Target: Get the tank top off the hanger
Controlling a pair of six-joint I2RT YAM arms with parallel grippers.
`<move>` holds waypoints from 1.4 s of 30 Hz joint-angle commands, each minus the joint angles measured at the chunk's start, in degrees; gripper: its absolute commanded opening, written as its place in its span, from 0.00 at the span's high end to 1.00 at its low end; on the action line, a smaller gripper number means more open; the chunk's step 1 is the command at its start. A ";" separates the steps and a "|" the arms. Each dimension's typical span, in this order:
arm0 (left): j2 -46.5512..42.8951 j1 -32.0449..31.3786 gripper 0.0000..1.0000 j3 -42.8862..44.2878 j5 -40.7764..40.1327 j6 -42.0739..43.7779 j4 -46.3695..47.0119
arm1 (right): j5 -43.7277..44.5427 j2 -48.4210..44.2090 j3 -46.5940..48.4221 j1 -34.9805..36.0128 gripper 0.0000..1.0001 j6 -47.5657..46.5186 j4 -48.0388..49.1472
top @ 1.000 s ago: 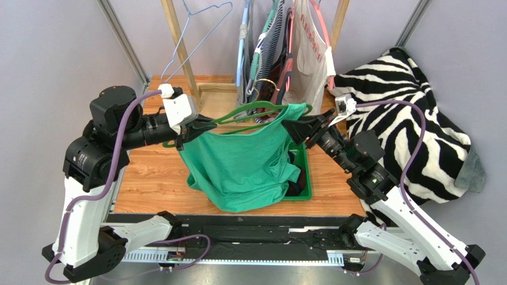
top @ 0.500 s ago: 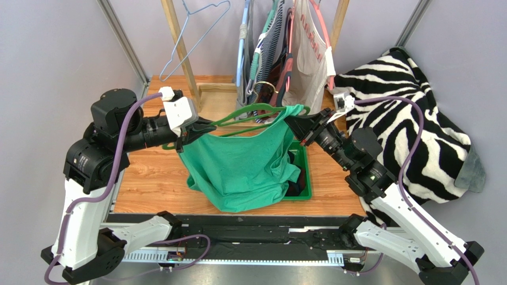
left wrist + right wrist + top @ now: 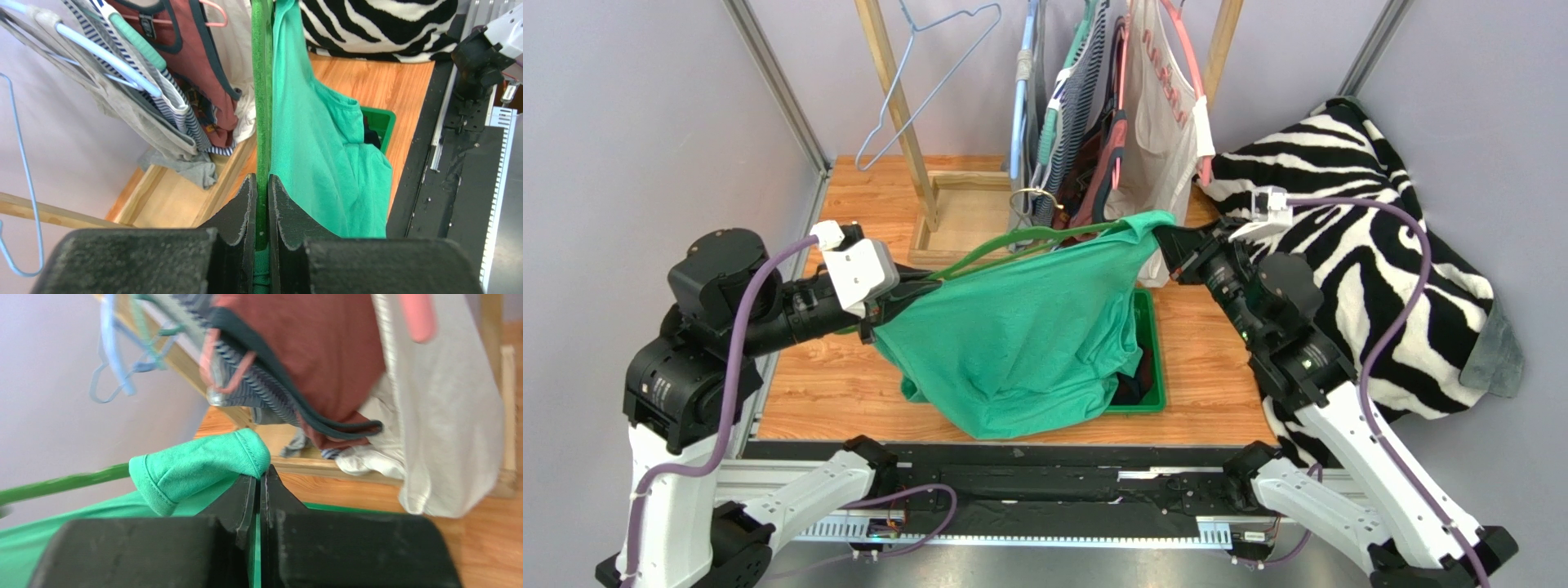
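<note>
Tank top (image 3: 1026, 343), seemingly limp and light, suits the strap (image 3: 202, 465) pinch by right claw (image 3: 262, 476), left claw (image 3: 262, 184) clamping hanger (image 3: 262, 92).

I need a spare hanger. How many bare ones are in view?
1: the blue wire hanger, hung at the left end of the rack. The green hanger carries the tank top; the others hold clothes, and more may be hidden among them.

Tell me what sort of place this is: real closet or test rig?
Likely a lab test cell staged as a closet: bare grey walls with metal frame posts, a wooden table carrying a rack of hung garments, left arm and right arm bolted at its near edge.
</note>
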 commanded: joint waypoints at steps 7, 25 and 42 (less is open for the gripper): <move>-0.04 1.13 1.00 7.07 1.83 -0.18 0.60 | -1.90 2.46 -5.07 -8.80 1.00 4.75 -4.25; 13.22 -0.62 1.00 15.16 6.13 -2.03 5.17 | -29.15 -6.94 -4.05 -4.06 0.38 -13.09 -8.90; 17.36 -5.72 1.00 11.30 15.00 0.70 0.34 | -37.57 -5.73 11.45 -3.71 0.39 -29.62 -10.76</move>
